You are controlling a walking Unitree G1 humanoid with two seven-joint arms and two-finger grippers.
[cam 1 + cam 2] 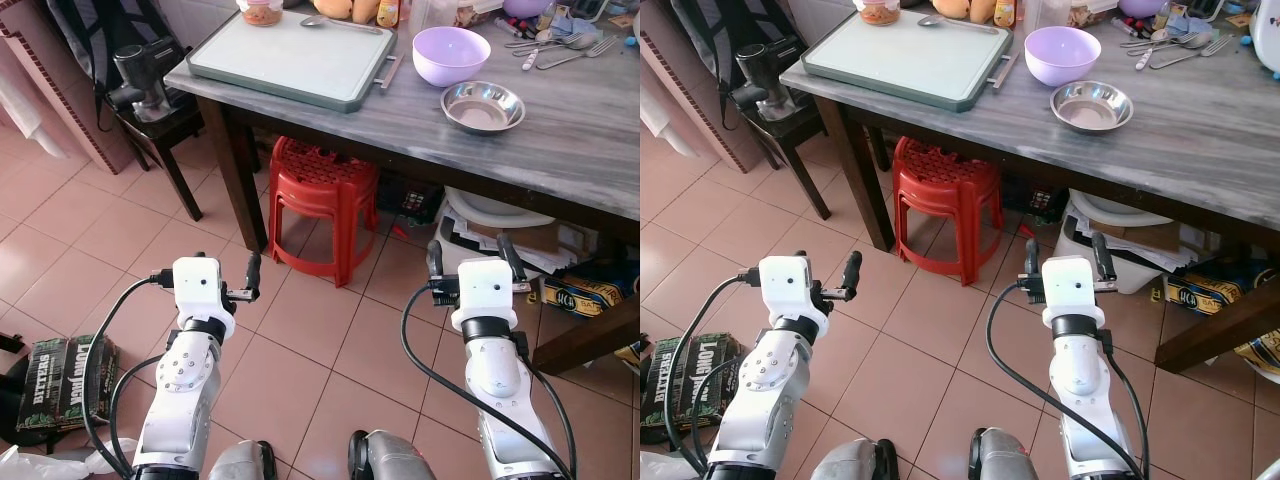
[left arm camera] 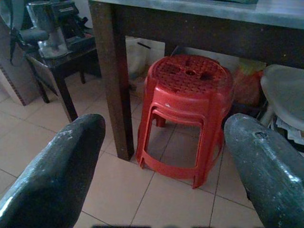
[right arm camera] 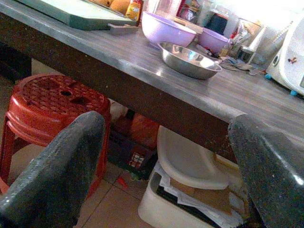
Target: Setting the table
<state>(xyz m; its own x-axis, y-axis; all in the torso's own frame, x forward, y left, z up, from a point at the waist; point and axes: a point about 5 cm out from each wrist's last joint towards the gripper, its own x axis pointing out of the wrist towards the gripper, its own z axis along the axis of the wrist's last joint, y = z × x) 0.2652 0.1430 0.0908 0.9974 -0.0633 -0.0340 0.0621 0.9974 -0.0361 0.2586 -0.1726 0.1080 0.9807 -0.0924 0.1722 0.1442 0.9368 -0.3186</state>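
Both arms reach forward low in the frame, left gripper [image 1: 240,285] and right gripper [image 1: 470,262], jaws wide and holding nothing, over the tiled floor [image 1: 320,330]. Well beyond them, upper right, a shiny steel bowl [image 1: 483,106] sits on the grey bench [image 1: 570,130], seemingly empty, just beside a lilac bowl [image 1: 451,54]. Cutlery [image 1: 555,48] lies farther back. A red stool [image 1: 320,200] stands beneath.
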